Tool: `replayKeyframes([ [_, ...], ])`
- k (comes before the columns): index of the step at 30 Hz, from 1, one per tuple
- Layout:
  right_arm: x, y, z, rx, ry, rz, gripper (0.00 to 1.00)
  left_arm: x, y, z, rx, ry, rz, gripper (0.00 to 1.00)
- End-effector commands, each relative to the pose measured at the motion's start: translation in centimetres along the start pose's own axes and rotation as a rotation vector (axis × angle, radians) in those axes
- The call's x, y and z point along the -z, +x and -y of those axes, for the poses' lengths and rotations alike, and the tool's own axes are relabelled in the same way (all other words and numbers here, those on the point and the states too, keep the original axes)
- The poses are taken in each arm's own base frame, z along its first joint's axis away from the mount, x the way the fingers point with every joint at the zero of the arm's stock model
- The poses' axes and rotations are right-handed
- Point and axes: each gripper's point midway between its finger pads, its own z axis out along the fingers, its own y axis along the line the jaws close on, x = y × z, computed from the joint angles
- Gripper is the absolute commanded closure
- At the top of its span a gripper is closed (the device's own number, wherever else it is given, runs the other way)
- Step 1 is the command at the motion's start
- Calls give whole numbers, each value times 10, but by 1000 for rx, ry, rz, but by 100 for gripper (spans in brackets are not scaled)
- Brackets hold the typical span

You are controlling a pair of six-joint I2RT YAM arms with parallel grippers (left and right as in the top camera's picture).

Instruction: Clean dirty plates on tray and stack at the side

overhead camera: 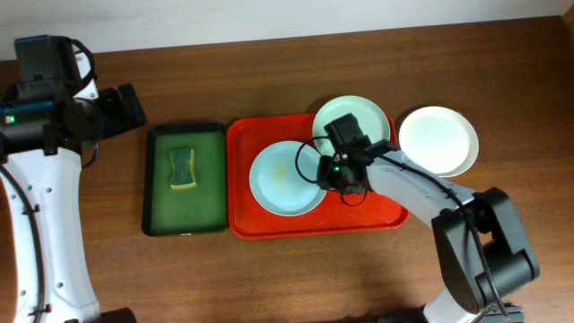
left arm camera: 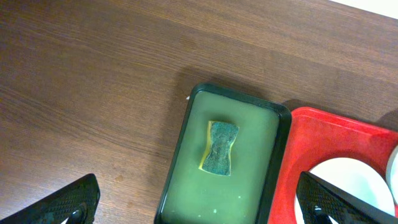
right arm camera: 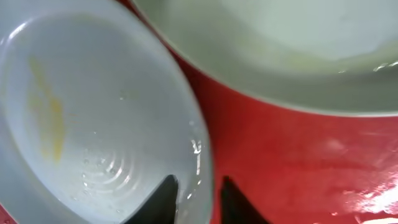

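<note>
Counting three plates (overhead camera: 285,179) — two on the red tray (overhead camera: 377,217), left one smeared yellow, and one white plate (overhead camera: 438,139) on the table (overhead camera: 269,81) right of it. Right gripper (right arm camera: 199,199) astride the smeared rim, clamped or not cannot tell; left gripper (left arm camera: 199,202) wide open, just left of one green tray (left arm camera: 180,155) holding one sponge (left arm camera: 219,148).

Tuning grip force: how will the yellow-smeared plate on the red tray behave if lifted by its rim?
The smeared plate looks rigid, unlikely to flex. Droplets and gloss suggest a slippery rim; a pinch may slip. Held at one edge by the right gripper, it would likely tilt.
</note>
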Motion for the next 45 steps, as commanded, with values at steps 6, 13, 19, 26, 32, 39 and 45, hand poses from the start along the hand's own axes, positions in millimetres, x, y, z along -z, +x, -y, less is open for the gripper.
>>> replayKeyframes([
  [6,-8,9,10,4,57,-14,78,2,-1,0,9,1,7,1],
  [13,-13,12,12,21,64,-27,89,2,-1,0,9,0,7,1],
  [19,-10,29,25,114,109,-105,96,2,-1,0,9,0,7,1],
  [26,-9,36,29,97,126,-133,86,2,-1,0,9,1,7,1],
  [32,-8,38,24,92,96,-150,96,2,-1,0,10,1,7,1],
  [39,4,33,19,98,78,-117,85,2,-1,0,10,0,7,1],
  [45,9,23,18,111,93,-79,80,2,-1,0,9,1,7,1],
])
